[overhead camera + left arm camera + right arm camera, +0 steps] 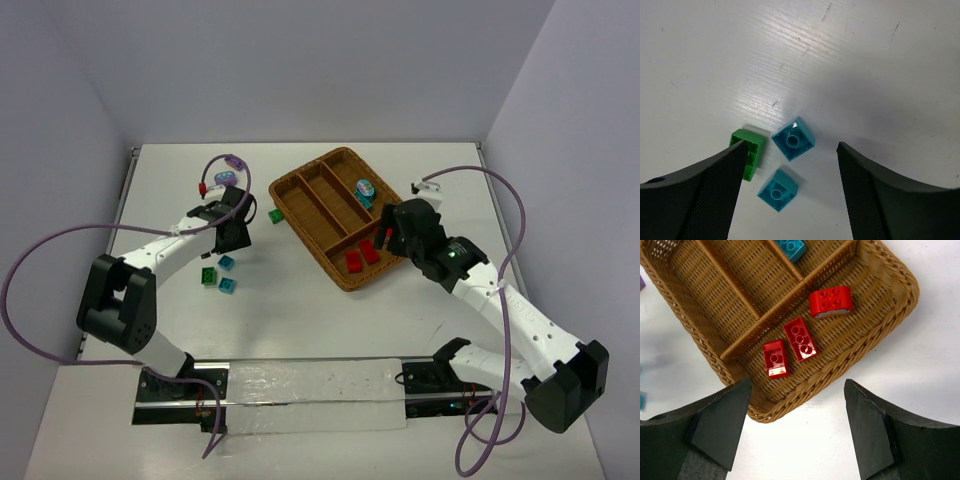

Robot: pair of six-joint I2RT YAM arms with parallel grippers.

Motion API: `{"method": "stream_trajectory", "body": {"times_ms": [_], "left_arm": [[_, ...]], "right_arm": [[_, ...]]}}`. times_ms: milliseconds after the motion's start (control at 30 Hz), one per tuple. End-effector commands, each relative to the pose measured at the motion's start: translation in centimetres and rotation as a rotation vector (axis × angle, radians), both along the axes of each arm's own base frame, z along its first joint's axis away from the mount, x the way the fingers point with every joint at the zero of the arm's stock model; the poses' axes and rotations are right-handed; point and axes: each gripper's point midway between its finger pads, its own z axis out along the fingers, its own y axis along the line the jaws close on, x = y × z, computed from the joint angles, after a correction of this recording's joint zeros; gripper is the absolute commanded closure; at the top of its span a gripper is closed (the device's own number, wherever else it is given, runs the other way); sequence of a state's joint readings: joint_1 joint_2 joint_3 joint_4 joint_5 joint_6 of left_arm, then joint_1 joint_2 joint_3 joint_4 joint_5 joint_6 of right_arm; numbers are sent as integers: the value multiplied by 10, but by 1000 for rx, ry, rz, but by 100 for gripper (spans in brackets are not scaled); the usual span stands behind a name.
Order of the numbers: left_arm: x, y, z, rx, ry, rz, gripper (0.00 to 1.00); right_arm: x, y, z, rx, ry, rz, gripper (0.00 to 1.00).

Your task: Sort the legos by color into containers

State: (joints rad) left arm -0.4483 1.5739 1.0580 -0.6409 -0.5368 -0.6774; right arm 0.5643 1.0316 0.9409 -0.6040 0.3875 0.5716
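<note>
Left jaws stand apart, grasping nothing. On the table between them lies a teal brick [793, 139], hollow underside up. A second teal brick [778, 190] lies just beside it, and a green brick [751, 150] is partly hidden behind one finger [715, 190]. Whether that finger touches it I cannot tell. Seen from above, these three form a small cluster well apart from the tray [305, 166], off its left side, with the left arm [150, 250] reaching over them.

Right jaws are released too, with nothing in them. They hang over the tray's near rim [850, 371], at the crosswise compartment. In that compartment lie three red pieces: a small red brick [776, 358], a longer red brick [800, 339] just beside it, and a rounded red brick [830, 302] a little apart, towards the tray's corner. Beyond the divider, in the long compartment on the right arm's side, sits a teal piece [790, 247], cut off by the frame edge. The other two long compartments show only bare wicker in the wrist view.

Further out, a lone green brick [275, 215] rests just beside the tray's left wall. A purple brick [236, 160] and a rounded purple piece [226, 179] lie farther off on that same side — near the left arm's cable [60, 240].
</note>
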Motion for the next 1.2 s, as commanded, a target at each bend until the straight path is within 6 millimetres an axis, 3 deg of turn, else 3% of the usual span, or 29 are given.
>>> {"method": "stream_trajectory", "body": {"times_ms": [0,167,400,767,967,1167], "left_arm": [[10,-10,-14,-59,2,12,22],[16,-15,-30,-90,27,-11,22],[18,-17,-45,-94,55,-35,14],[10,-24,-54,-136,90,-47,16],[5,-21,-51,-131,92,-40,28],[2,-19,-54,-128,99,-34,47]], "right_arm": [[9,11,18,34,-56,11,18],[9,10,17,27,-52,9,18],[10,11,14,21,-43,11,18],[12,14,14,22,-43,18,18],[11,13,14,23,-43,17,18],[11,14,15,25,-46,18,18]]}}
